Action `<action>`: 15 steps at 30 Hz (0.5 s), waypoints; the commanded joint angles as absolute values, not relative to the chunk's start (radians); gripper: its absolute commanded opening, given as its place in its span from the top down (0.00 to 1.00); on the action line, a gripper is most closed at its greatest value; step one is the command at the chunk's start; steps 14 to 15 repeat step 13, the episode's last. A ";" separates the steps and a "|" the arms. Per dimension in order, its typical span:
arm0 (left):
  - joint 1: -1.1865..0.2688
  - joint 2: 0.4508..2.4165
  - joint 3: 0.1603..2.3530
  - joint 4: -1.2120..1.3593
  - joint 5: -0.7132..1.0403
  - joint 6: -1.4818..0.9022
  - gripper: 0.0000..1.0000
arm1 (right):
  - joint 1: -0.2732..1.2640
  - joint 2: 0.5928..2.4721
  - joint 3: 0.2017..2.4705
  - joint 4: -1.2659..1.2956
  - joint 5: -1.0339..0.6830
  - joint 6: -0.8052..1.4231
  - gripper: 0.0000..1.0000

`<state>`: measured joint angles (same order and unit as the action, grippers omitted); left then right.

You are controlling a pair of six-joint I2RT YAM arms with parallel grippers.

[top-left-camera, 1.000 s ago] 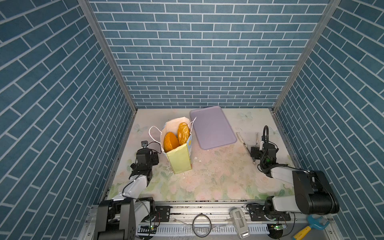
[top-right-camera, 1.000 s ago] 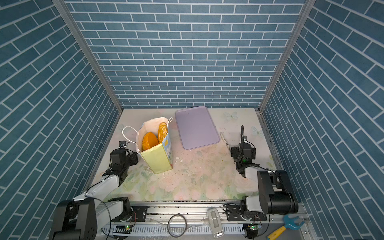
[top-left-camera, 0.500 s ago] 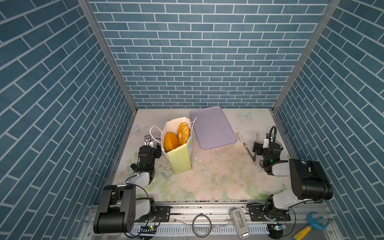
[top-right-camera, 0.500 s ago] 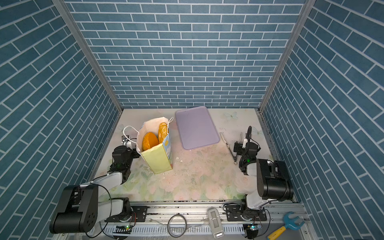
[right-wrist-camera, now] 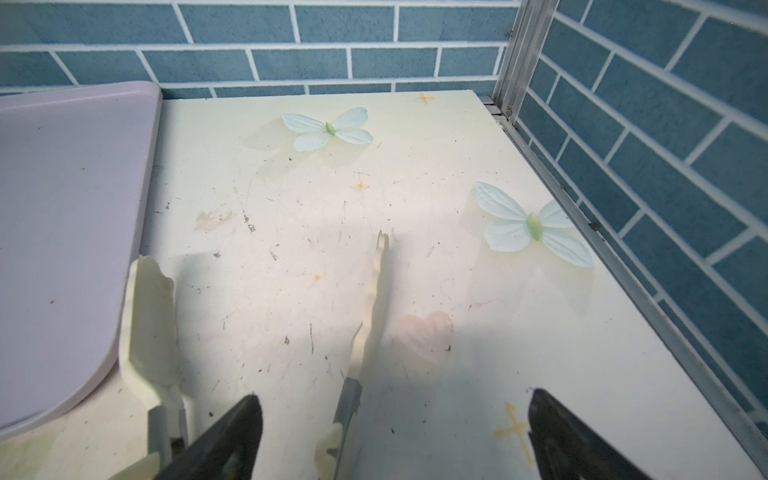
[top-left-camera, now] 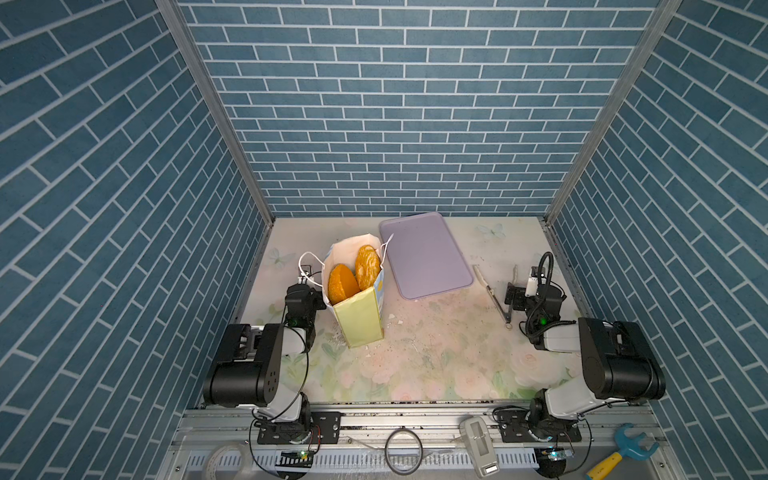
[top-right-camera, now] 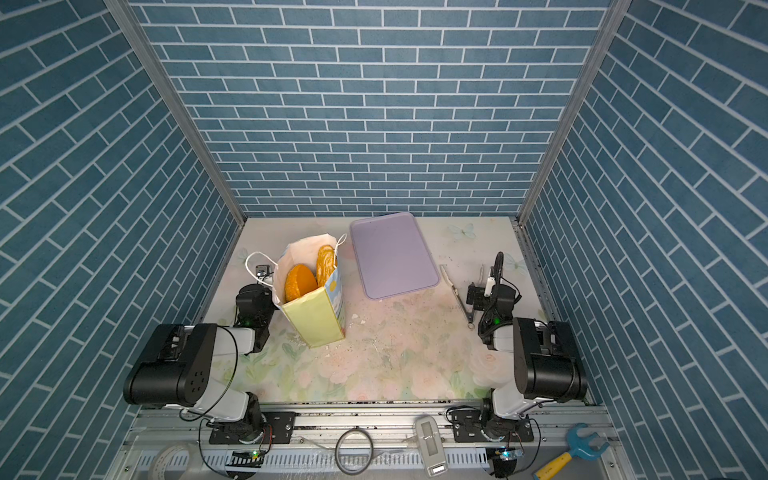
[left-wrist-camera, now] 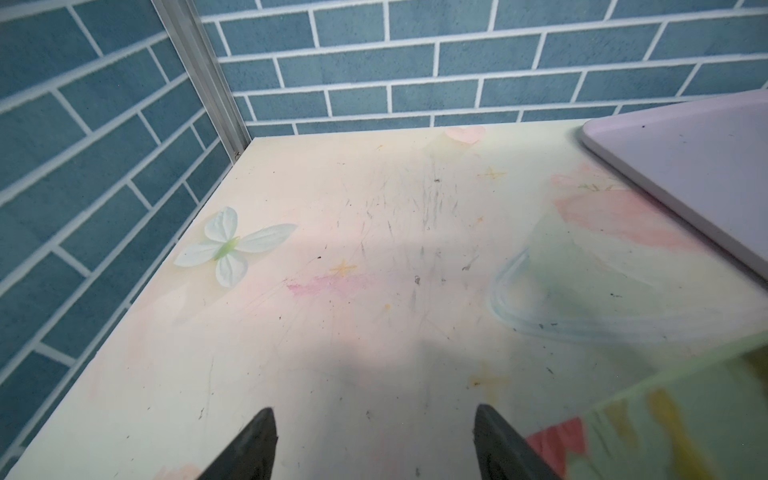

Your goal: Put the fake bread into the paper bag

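The paper bag [top-left-camera: 358,320] [top-right-camera: 315,322] stands upright left of the table's middle in both top views, its pale yellow-green side facing front. Two glossy orange pieces of fake bread [top-left-camera: 343,284] [top-right-camera: 325,259] stick out of its open mouth. My left gripper [left-wrist-camera: 374,415] [top-left-camera: 306,291] sits low beside the bag's left side, open over bare table; the bag's blurred wall [left-wrist-camera: 685,415] fills a corner of the left wrist view. My right gripper [right-wrist-camera: 395,401] [top-left-camera: 517,293] is open wide near the right wall, holding nothing.
A flat lavender tray [top-left-camera: 424,253] [right-wrist-camera: 62,208] lies behind and right of the bag. Cream-tipped tongs [top-left-camera: 492,297] [right-wrist-camera: 376,291] lie spread on the table at my right gripper, one arm running between its fingers. Brick walls close in the left, back and right.
Both arms have reached a little forward, their elbows moving toward the back. The grippers stay low by the bag and the tongs. The bag and bread have not moved.
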<state>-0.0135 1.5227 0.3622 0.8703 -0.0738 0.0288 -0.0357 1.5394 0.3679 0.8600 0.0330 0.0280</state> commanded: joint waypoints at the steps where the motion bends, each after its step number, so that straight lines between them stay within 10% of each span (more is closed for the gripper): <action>1: -0.029 1.530 0.372 0.894 -0.103 0.051 0.22 | -0.035 1.545 0.393 0.870 0.015 0.040 0.01; 10: -0.041 1.531 0.380 0.883 -0.119 0.061 0.20 | -0.034 1.547 0.399 0.866 0.013 0.034 0.01; 12: -0.042 1.530 0.380 0.882 -0.118 0.061 0.01 | -0.034 1.545 0.394 0.870 0.010 0.037 0.01; 15: -0.041 1.530 0.380 0.882 -0.120 0.061 0.00 | -0.035 1.543 0.391 0.870 0.010 0.038 0.01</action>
